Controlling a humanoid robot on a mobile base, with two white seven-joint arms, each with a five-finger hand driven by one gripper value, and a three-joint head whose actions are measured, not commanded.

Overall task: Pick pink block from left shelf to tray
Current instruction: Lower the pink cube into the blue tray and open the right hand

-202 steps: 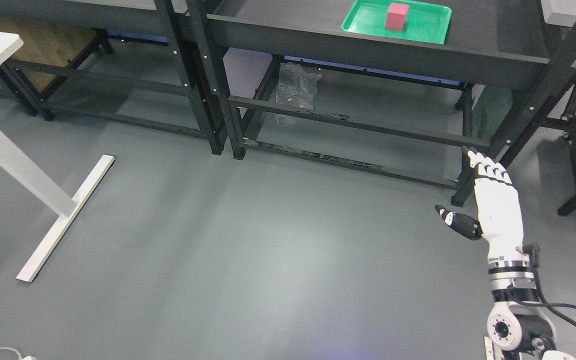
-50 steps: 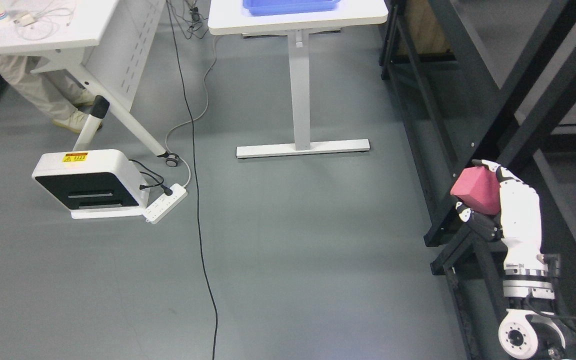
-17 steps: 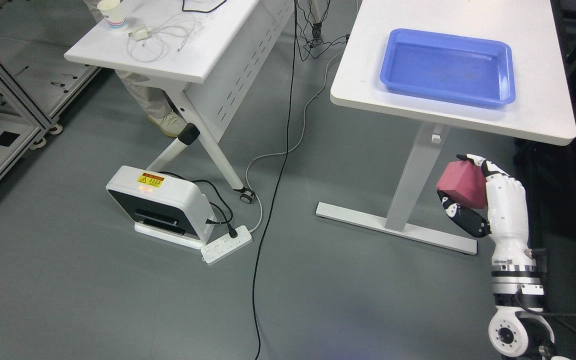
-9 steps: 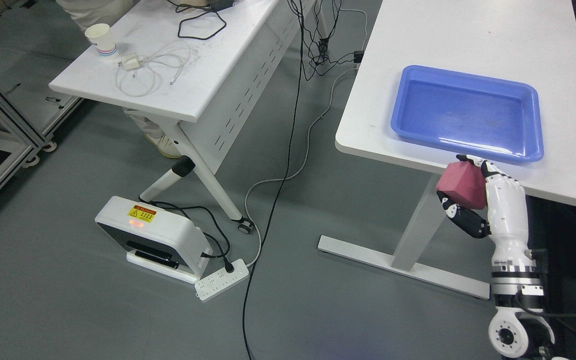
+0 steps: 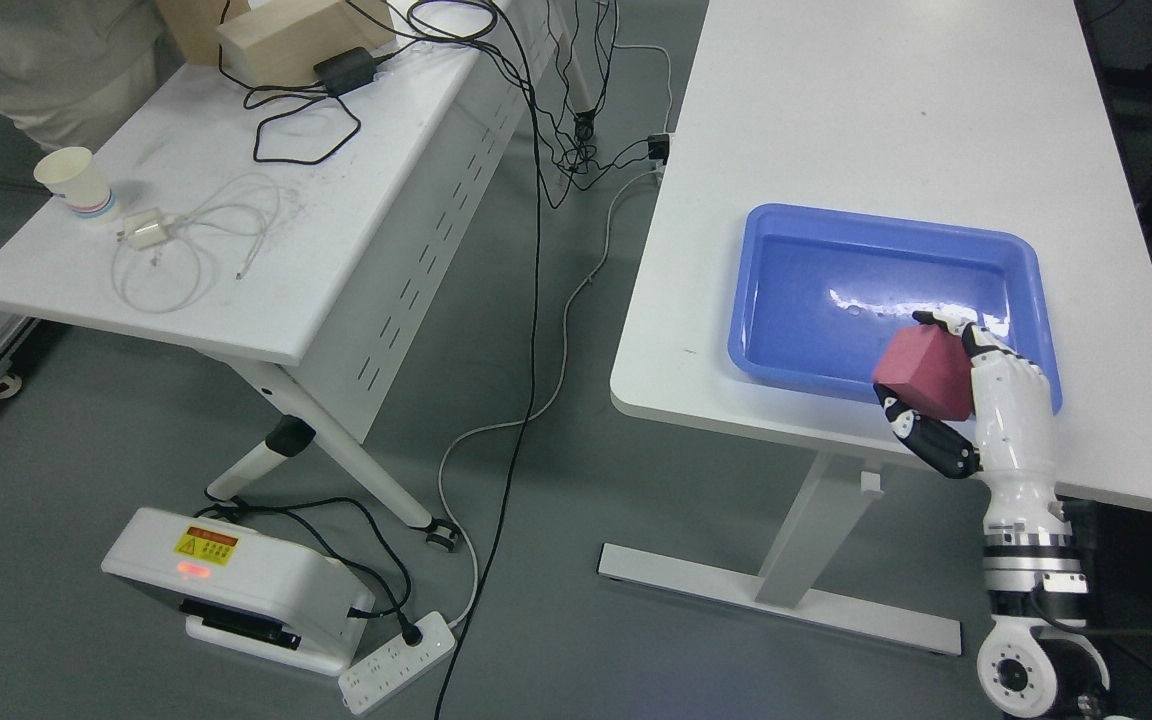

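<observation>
Right hand (image 5: pixel 976 410): white hard-shell palm with black jointed thumb and fingertips, curled round the pink block, thumb under it and fingers along its far side; arm rises from the lower right.
Pink block (image 5: pixel 921 372): matte, dusty rose, flat faces and crisp edges, tilted so one corner points up; held in the hand over the near rim of the tray, apparently above it rather than resting inside.
Tray (image 5: pixel 776 290): blue glossy plastic, rectangular, rounded corners, raised rim; a streak of glare on its floor; its near right corner is covered by the hand and block.
White table (image 5: pixel 836 120): smooth, faintly speckled top on a white T-foot leg; the tray sits near its front edge.
Second table (image 5: pixel 266 290): white, perforated side panel; carries a paper cup (image 5: pixel 76 185), a coiled white cable (image 5: pixel 186 255) with plug, a black cable and adapter, a pale wooden box (image 5: pixel 301 35) cut off at the top.
Floor: grey, dull; a white device (image 5: pixel 236 590) with a yellow warning label, beside a power strip (image 5: pixel 398 662).
Person: only pale trousers at the upper left corner, cut off.
Left hand: out of sight.
</observation>
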